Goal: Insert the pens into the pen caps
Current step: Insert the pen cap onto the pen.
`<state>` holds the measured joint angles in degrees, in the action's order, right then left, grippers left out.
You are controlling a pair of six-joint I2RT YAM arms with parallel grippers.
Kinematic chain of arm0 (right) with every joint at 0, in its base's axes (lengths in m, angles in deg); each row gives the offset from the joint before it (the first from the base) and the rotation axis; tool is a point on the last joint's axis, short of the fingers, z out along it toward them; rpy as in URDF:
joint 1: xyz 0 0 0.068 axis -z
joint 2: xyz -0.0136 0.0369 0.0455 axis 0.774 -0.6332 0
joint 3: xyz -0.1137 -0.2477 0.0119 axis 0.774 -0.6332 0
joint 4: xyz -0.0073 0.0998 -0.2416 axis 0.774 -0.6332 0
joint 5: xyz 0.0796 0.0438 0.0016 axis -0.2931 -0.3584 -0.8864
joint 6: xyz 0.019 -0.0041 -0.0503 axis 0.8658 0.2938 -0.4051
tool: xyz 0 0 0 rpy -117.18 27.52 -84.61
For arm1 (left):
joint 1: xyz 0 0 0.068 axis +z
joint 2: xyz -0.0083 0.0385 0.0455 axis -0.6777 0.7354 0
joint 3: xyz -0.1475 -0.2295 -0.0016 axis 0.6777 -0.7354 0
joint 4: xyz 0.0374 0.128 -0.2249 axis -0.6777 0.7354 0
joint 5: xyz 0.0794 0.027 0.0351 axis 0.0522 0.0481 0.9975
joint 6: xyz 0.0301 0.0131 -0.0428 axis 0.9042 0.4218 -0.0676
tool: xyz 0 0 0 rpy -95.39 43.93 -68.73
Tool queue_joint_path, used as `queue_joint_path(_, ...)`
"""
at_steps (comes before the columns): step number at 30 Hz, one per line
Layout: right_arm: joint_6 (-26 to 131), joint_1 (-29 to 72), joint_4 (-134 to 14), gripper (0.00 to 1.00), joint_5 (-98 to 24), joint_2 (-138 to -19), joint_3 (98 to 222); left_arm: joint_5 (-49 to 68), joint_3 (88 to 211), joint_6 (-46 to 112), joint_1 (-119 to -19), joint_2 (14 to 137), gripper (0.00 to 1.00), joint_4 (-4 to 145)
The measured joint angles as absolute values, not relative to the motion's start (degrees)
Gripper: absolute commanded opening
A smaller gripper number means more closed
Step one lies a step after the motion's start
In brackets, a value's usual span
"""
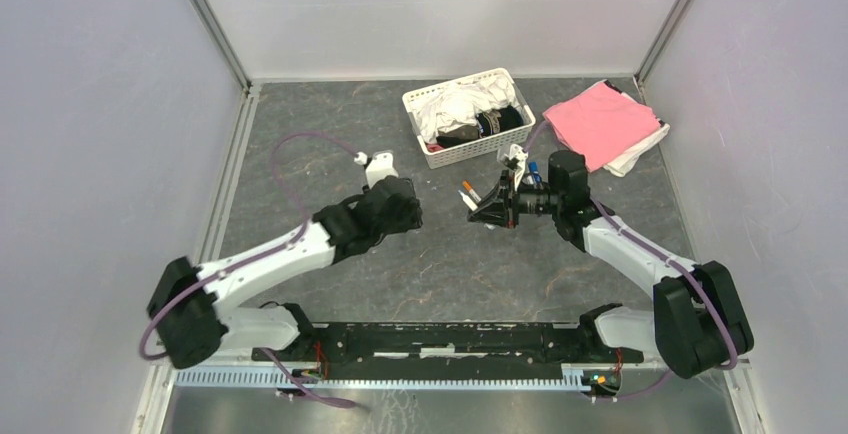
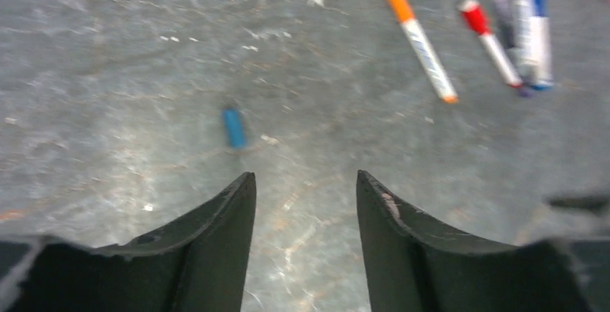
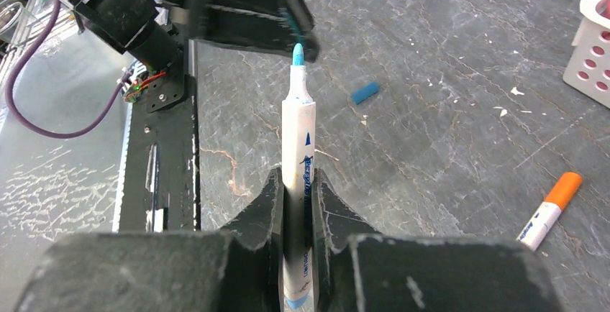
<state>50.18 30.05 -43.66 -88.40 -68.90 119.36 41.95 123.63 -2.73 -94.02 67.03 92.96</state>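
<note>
Even light; blurred left-wrist view

My overhead camera looks down on the whole table [image 1: 450,274] from above its near edge. Both wrist cameras sit close over it, facing each other across the shared blue cap [image 2: 232,126].

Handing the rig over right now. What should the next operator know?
Grippers: left gripper open, empty; right gripper shut on the blue pen, tip bare.
The blue cap lies loose on the table ahead of the left gripper.
Seemingly done: orange pen and red pen, capped, beside other pens, blurred.
Left to do: grasp the blue cap, fit it on the blue pen.
</note>
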Motion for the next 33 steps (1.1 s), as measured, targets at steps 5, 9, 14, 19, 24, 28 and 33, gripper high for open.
queue_joint_path(5, 50.03, 31.12, -44.16, 0.00, -88.18, -68.81, 119.36, 43.65, 133.10, -1.20, -89.16, 81.67, 0.45, 100.59)
queue_joint_path(9, 50.05, 31.41, -44.14, 0.00, -88.20, -68.72, 119.36, 43.17, 135.63, 1.03, -86.13, 89.08, 0.41, 103.57)
queue_joint_path(14, 50.07, 31.62, -44.14, 0.00, -88.24, -68.72, 119.36, 41.58, 136.86, 3.10, -84.68, 94.04, 0.39, 104.66)
queue_joint_path(19, 50.07, 31.71, -44.14, 0.00, -88.29, -68.72, 119.36, 39.26, 137.84, 4.13, -84.64, 97.01, 0.39, 104.68)
queue_joint_path(24, 50.09, 31.71, -44.12, 0.00, -88.42, -68.75, 119.36, 37.53, 139.26, 4.42, -84.64, 99.55, 0.39, 104.31)
queue_joint_path(28, 50.11, 31.71, -44.12, 0.00, -88.44, -68.75, 119.36, 36.46, 139.72, 4.44, -84.62, 101.38, 0.35, 103.94)
queue_joint_path(33, 50.33, 31.71, -43.77, 0.00, -88.64, -69.07, 119.36, 35.89, 139.72, 4.42, -84.49, 101.89, 0.32, 103.94)
